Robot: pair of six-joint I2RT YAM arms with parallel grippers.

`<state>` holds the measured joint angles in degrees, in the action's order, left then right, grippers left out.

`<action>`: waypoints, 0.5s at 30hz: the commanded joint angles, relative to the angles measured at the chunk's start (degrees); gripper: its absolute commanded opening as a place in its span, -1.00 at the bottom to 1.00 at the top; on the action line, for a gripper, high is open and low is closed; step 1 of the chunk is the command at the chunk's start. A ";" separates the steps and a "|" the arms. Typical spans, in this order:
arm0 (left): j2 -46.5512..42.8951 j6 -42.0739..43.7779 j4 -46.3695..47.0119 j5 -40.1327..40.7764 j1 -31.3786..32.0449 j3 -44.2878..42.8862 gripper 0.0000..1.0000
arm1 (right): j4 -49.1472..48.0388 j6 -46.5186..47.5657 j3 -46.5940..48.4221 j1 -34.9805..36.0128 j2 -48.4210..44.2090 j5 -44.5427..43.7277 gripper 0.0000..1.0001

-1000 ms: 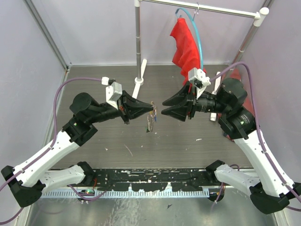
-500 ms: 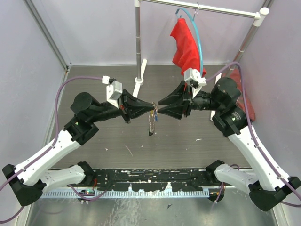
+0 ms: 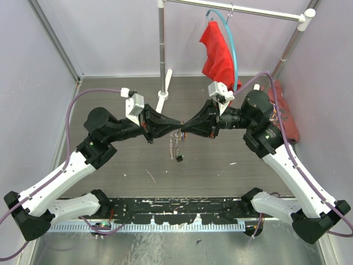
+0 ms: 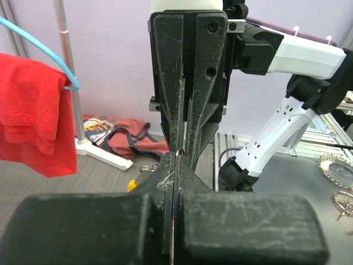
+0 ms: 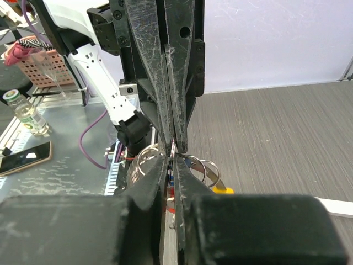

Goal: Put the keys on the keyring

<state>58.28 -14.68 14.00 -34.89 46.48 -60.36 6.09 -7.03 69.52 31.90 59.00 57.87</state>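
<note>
The left gripper [image 3: 176, 127] has its fingers [image 4: 99, 226] pressed together, pinching a thin wire of the keyring [image 3: 175, 143]. The right gripper [image 3: 183, 128], its fingers [image 5: 242, 226] also pressed together, meets it tip to tip; whether it pinches ring or key cannot be told. Just below the tips the keyring hangs with keys [image 3: 178, 158], including a yellow-headed key [image 5: 223, 190], above the grey surface [image 3: 231, 149], mid-scene. Several keys seem already threaded and one is probably being worked on. Whether any remain cannot be seen.
</note>
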 commanded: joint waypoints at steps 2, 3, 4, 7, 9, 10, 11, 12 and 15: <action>-0.61 -0.36 3.66 -0.43 0.08 -2.78 -1.00 | -1.90 0.72 0.81 0.62 -0.48 -0.64 -0.91; -0.69 -0.35 3.67 -0.37 0.02 -2.75 -1.00 | -1.61 0.94 0.88 0.61 -0.40 -0.69 -0.96; -0.75 -0.35 3.67 -0.26 0.10 -2.68 -1.00 | -1.30 1.15 1.08 0.62 -0.44 -0.82 -0.98; -0.86 -0.36 3.58 -0.21 0.08 -2.70 -1.00 | 0.43 2.35 1.81 0.62 -0.26 -0.91 -0.99; -0.93 -0.32 3.30 -0.25 0.04 -2.84 -1.00 | 1.92 3.34 2.69 0.62 -0.07 -1.06 -0.99; -1.04 -0.16 2.84 -0.49 0.05 -3.02 -0.94 | 2.94 4.14 3.18 0.62 0.04 -1.13 -0.99; -1.01 0.15 2.17 -0.86 0.06 -3.35 -0.86 | 4.07 4.95 3.77 0.60 0.10 -1.16 -0.99; -1.01 0.50 1.32 -1.58 0.03 -3.71 -0.75 | 5.42 5.93 4.50 0.62 0.21 -1.36 -0.98; -0.27 1.16 -2.32 -4.79 0.06 -6.03 -0.37 | 10.51 9.49 6.47 0.61 0.72 -1.80 -0.99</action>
<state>58.30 -14.13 12.80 -35.59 46.33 -61.10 11.31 -2.92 71.53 32.16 59.29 57.32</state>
